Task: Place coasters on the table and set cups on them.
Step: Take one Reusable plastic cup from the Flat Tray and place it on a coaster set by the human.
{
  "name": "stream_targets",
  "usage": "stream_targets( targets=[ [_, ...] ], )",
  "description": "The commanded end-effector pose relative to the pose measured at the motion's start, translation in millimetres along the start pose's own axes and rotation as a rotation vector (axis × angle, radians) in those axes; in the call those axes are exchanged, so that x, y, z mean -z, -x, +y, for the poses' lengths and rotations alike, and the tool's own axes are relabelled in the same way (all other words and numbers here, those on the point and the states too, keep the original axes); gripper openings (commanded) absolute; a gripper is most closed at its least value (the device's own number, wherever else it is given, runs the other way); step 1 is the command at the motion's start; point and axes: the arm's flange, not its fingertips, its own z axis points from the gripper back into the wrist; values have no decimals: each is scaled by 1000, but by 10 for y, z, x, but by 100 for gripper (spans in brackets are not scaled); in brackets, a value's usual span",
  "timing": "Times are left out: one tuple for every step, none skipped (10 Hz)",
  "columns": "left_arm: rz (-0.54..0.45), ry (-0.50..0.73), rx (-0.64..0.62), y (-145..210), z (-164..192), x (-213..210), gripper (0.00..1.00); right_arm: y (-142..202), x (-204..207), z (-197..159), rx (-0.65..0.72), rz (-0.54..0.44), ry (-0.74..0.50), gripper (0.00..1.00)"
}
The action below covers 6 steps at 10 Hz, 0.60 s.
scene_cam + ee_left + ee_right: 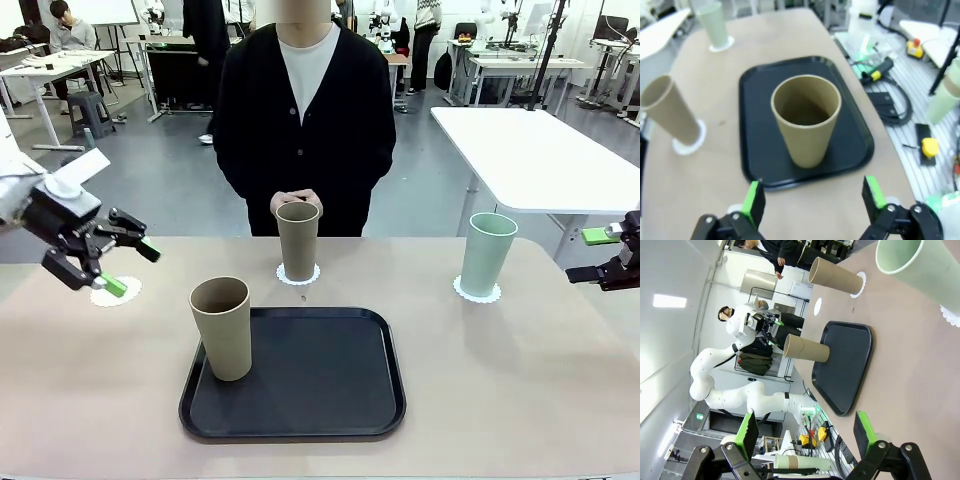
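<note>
Black tray (320,380) nearest, tan cup (222,328) on it, unplaced. Brown cup (298,240) stands on middle coaster (298,277), green cup (487,252) on right coaster (477,293); left coaster (118,292) bare. Jaws wide, empty: left gripper (132,268), right gripper (592,255).

Near the table's (520,400) far left corner, the left gripper's (133,268) lower finger covers part of one coaster (100,294). The other two coasters (312,277) lie hidden but for their lacy rims, under the tan cup (297,240) at the far edge and the mint cup (486,252) toward the far right corner. The person's hands (297,198) sit half hidden behind the tan cup's rim. The picture's right edge crops the right gripper (592,255). From the left wrist, the mint cup is blurred, its top cut off.
</note>
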Motion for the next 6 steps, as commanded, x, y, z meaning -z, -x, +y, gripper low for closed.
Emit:
stream_targets(
  targets=[
    [-52, -104, -6, 119, -144, 379, 100, -16, 6, -5, -1, 1, 2, 100],
    [-48, -188, -16, 111, -217, 529, 100, -16, 6, -5, -1, 1, 2, 100],
    [-57, -229, -27, 105, -251, 577, 100, -16, 6, -5, -1, 1, 2, 100],
    [-86, -223, -29, 66, -266, 597, 100, -16, 6, -5, -1, 1, 2, 100],
    [-96, -212, -28, 8, -268, 597, 100, -16, 6, -5, -1, 1, 2, 100],
    [-104, -202, -31, -37, -285, 621, 100, -16, 6, -5, -1, 1, 2, 100]
  ],
)
